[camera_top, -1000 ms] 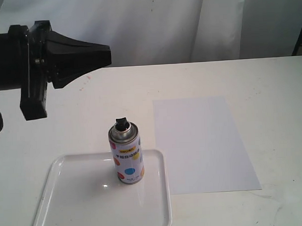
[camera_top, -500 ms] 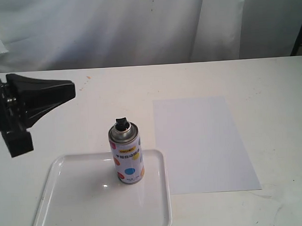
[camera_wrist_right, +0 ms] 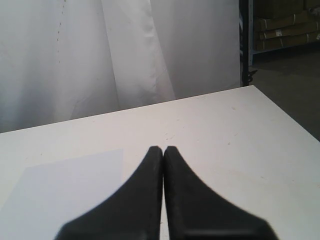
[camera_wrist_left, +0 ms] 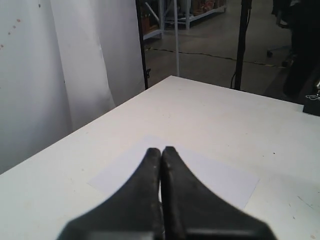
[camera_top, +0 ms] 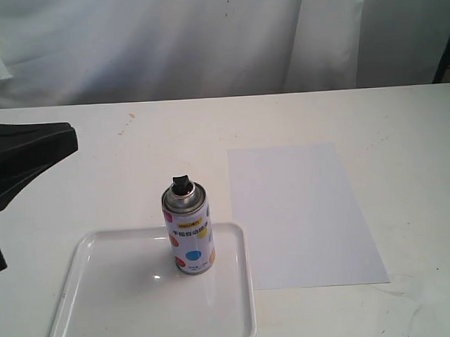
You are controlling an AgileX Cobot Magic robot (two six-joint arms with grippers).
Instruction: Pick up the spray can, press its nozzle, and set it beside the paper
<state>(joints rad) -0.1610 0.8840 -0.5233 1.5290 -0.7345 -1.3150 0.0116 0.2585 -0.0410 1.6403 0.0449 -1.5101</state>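
The spray can (camera_top: 187, 230) stands upright at lower centre of the exterior view, in the upper right corner of the tray (camera_top: 104, 306), nozzle (camera_top: 183, 183) on top. The paper (camera_top: 301, 217) lies just right of the tray. Left gripper (camera_wrist_left: 161, 151) and right gripper (camera_wrist_right: 163, 149) have jaws closed, holding nothing

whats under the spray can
The spray can stands upright on a white tray, near its far right corner. The tray lies on the table. The patch beneath the can's base is hidden.
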